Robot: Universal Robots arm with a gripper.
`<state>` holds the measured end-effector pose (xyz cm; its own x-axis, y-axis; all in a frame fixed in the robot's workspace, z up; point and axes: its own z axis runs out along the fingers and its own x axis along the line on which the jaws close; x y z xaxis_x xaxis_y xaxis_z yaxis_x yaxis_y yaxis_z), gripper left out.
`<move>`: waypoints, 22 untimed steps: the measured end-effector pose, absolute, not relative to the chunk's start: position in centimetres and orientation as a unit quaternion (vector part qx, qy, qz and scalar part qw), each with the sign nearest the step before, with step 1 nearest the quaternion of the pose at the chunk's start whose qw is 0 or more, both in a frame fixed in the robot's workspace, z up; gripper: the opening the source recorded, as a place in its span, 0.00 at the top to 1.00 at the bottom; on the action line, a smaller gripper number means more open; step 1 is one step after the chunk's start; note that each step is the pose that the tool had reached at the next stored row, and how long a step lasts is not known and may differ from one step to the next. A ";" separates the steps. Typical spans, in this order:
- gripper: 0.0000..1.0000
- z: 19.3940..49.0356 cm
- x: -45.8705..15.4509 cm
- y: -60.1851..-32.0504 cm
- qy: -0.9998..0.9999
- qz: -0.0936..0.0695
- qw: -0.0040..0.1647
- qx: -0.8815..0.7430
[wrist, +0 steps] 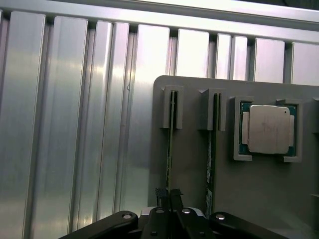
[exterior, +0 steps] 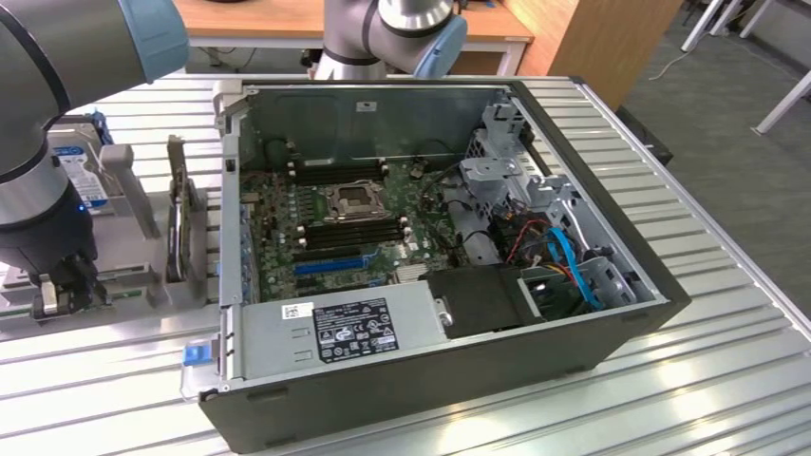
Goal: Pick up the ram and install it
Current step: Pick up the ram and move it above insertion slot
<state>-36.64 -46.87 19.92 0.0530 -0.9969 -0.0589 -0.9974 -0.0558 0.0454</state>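
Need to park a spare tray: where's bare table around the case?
Free: slatted table on the exterior view's right of the PC case, and along its near side. Crowded: the exterior view's left, with the parts holder and the gripper.

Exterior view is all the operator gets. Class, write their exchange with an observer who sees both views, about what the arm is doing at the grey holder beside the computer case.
Operator: Are the fingers on anything down there?
Observer: Yes, the fingers are closed on the thin edge of the ram, which stands in a slot of the grey holder.
Operator: Is anything close beside it?
Observer: A second stick stands on edge in the next slot.
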 end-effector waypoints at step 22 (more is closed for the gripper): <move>0.88 19.9 -36.6 -46.9 0.688 0.037 0.004 -0.725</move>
<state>-36.64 -46.86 19.92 0.0507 -0.9970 -0.0584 -0.9975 -0.0534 0.0455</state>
